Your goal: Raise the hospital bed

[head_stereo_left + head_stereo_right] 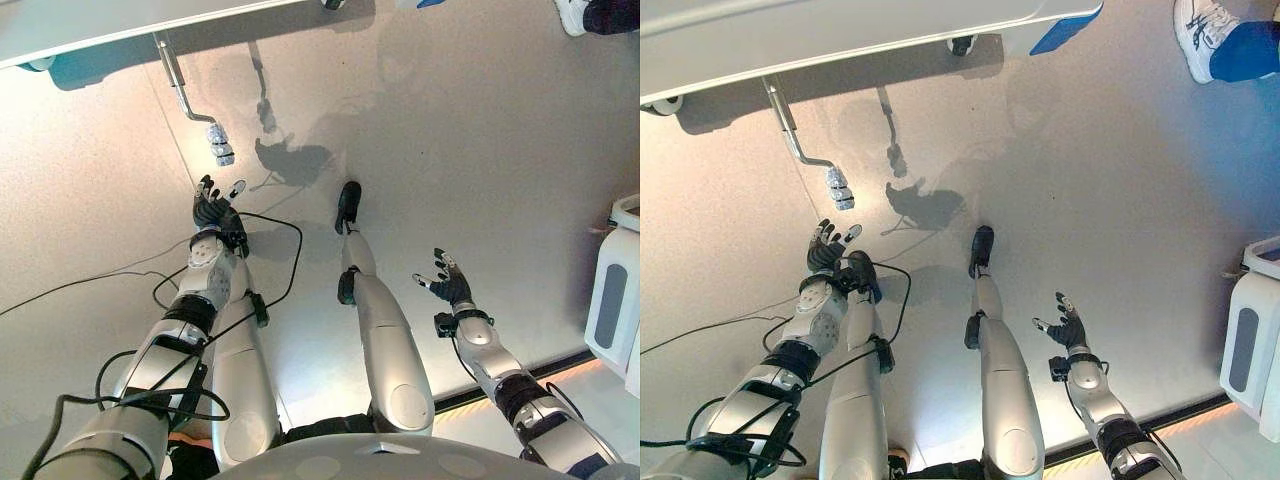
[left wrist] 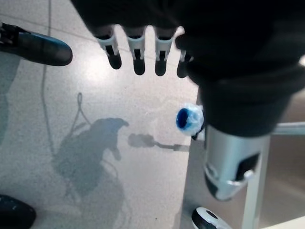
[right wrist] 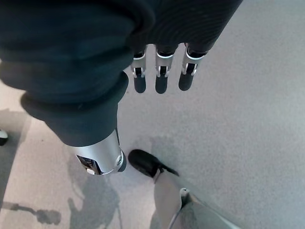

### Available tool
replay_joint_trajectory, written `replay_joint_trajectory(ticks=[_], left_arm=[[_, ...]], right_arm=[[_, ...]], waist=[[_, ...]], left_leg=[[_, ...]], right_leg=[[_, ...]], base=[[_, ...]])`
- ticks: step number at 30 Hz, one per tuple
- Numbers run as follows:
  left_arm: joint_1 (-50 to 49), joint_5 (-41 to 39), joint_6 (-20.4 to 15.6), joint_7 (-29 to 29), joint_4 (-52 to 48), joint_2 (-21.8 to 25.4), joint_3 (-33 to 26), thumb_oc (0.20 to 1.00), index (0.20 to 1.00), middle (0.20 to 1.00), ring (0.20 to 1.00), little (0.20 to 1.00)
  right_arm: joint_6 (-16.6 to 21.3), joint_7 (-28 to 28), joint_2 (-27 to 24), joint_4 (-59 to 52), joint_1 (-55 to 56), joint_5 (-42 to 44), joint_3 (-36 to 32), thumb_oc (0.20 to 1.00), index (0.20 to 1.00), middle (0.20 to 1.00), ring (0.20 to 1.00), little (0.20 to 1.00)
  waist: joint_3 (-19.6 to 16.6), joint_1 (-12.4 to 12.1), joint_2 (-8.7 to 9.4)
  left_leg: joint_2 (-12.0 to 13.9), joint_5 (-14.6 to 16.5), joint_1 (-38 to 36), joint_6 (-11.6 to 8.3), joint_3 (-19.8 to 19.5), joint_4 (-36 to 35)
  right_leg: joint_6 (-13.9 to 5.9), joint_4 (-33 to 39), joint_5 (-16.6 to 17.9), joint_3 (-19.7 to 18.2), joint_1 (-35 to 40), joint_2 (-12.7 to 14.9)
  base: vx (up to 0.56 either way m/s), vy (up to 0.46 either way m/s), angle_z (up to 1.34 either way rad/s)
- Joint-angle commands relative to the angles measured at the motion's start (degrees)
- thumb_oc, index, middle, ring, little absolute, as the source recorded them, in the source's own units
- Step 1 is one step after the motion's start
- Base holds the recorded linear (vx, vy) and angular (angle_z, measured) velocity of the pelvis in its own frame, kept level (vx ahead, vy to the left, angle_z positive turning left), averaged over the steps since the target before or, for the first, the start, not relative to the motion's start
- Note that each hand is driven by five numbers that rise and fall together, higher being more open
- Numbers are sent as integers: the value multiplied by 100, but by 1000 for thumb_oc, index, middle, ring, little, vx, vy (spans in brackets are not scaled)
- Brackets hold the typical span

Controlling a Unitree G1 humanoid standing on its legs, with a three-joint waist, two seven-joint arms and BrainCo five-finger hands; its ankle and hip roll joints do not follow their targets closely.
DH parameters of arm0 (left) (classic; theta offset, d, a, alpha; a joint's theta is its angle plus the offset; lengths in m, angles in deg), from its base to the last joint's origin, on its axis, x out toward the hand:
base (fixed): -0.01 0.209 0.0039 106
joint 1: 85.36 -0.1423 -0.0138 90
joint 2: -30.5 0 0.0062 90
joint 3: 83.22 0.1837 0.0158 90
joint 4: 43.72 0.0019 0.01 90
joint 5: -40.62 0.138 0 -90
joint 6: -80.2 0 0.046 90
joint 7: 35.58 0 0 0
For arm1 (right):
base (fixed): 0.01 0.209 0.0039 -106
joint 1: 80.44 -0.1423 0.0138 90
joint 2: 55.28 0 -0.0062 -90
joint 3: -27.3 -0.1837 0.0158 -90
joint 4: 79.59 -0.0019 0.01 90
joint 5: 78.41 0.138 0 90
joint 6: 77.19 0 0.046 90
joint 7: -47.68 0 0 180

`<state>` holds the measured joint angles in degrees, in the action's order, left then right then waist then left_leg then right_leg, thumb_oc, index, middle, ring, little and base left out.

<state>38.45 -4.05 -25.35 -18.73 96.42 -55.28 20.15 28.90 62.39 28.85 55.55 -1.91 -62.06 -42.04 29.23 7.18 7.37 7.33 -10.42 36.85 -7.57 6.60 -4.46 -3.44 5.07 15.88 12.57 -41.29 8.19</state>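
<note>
Two hands hang with fingers spread, holding nothing: the right hand [image 1: 447, 282] well apart from the crank handle [image 1: 221, 144], the left hand [image 1: 213, 208] just beneath it, not touching. The handle's silver bent rod ends in a pale ribbed grip and runs up under the hospital bed [image 1: 840, 30] edge beyond. A person's shoe [image 1: 1200, 30] stands far right of the crank.

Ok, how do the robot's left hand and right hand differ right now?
The left robot hand is stretched forward just short of the metal bed crank with its pale ribbed grip, while the right robot hand hangs off to the side, far from it. Both are open, fingers straight, holding nothing.
</note>
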Motion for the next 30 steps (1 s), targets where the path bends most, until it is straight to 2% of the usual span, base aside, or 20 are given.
replay_joint_trajectory(ticks=[1,19,30], left_arm=[[180,-174,-66,-48,156,233,-128,1000,1000,1000,1000,1000],[1666,-246,125,37,1125,695,44,1000,1000,1000,1000,1000],[2149,-110,221,24,1574,904,100,1000,1000,1000,1000,1000]], right_arm=[[-43,13,-178,-110,383,38,-121,1000,1000,1000,1000,1000],[-18,18,-231,-60,227,214,8,1000,1000,1000,1000,1000],[36,-61,-245,-35,182,318,74,1000,1000,1000,1000,1000]], waist=[[56,-30,300],[56,131,463],[55,203,533]], left_leg=[[-313,24,359,346,-168,-54],[-282,101,437,359,-135,-54],[-272,141,453,363,-122,-54]], right_leg=[[-576,-35,-67,54,43,-162],[-621,-13,-62,-9,-49,-182],[-638,-7,-53,-44,-80,-185]], base=[[11,1,5],[3,2,1],[0,0,0]])
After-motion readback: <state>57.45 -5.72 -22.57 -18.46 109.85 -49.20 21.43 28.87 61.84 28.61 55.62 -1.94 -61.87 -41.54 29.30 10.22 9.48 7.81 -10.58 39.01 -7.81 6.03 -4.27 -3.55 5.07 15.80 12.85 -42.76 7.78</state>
